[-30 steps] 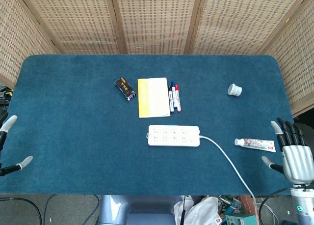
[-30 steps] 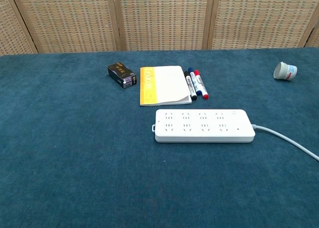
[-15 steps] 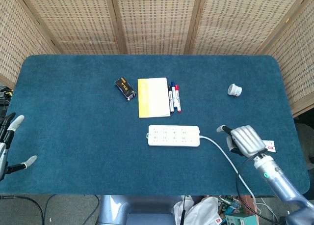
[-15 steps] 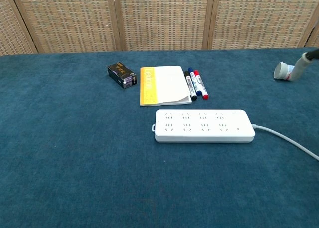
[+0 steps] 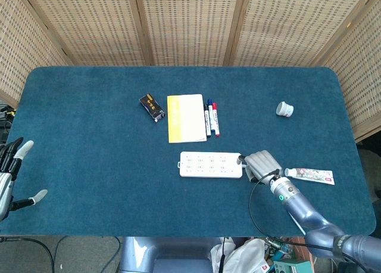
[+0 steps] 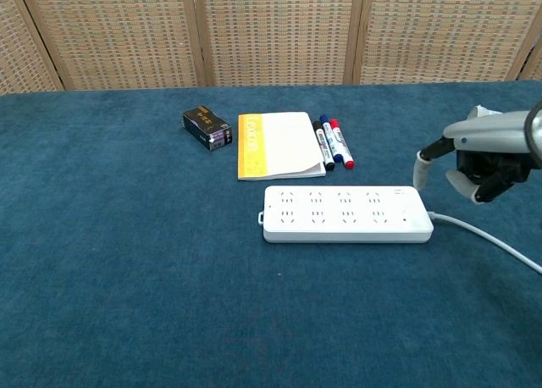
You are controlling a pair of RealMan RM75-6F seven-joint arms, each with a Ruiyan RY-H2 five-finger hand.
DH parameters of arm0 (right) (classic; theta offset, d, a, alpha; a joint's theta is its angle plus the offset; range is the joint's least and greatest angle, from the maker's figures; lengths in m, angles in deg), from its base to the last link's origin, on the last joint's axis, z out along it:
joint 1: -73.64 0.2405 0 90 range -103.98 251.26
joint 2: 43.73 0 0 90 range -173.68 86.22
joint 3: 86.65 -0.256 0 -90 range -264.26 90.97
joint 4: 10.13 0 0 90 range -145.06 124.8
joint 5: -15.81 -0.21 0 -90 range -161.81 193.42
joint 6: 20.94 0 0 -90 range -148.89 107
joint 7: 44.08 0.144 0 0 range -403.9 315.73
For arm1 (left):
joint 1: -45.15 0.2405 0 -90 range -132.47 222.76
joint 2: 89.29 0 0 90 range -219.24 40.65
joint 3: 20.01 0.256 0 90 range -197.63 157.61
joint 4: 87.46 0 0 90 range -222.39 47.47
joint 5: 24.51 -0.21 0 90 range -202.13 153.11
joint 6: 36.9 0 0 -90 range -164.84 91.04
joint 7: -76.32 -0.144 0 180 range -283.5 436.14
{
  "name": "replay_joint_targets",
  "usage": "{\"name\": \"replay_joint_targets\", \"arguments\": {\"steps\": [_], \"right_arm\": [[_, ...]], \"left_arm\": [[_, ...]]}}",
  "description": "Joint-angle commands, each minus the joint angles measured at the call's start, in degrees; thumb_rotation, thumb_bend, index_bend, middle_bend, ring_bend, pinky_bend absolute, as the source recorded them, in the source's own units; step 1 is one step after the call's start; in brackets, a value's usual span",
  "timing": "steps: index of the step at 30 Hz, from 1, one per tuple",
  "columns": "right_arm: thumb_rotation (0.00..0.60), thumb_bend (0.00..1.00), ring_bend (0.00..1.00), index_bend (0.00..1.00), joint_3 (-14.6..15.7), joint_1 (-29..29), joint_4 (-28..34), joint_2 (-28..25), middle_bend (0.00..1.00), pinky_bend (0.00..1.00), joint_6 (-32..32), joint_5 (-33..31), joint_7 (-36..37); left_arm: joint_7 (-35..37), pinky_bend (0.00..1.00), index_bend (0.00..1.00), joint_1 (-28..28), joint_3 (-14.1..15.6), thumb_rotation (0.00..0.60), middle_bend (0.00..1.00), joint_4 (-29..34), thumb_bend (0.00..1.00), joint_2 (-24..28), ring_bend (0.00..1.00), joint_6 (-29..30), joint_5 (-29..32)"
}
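The right hand (image 5: 261, 165) hovers lower right, palm down, fingers loosely apart, empty, just beside the power strip (image 5: 211, 164). The left hand (image 5: 12, 177) waits at the desk's (image 5: 89, 136) left edge, fingers spread.

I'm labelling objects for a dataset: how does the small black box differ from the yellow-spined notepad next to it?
The small black box is dark with gold print; the yellow-spined notepad is pale cream with a yellow strip along its left side. The box is much smaller in footprint yet stands taller; the notepad lies thin and flat. The box sits askew, while the notepad lies nearly square to the table edge. Both rest untouched on the blue cloth, side by side.
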Motion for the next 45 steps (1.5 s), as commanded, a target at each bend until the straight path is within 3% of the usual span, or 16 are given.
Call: {"name": "replay_joint_targets", "arguments": {"steps": [1,10,45], "right_arm": [[0.600,0.76,1.00,0.31,1.56,2.75,-0.58,3.58,0.95,1.00,-1.96,-5.12,-5.07],[0.600,0.76,1.00,0.31,2.12,6.05,-1.47,6.64,0.95,1.00,-4.12,-12.34,-8.61],[0.600,0.76,1.00,0.32,6.43,10.21,-3.71,9.21,0.95,1.00,-6.23,-18.33,-10.90]], "left_arm": [[0.00,0.00,0.00,-0.02,0.09,0.600,0.00,-0.09,0.00,-0.03,0.00,-0.07,-0.12],[-0.83,0.00,0.00,0.06,-0.06,0.600,0.00,0.66,0.00,-0.14,0.00,0.41,0.06],[-1.53,0.00,0.00,-0.21,0.46,0.600,0.00,0.27,0.00,-0.50,0.00,-0.15,-0.36]]}}
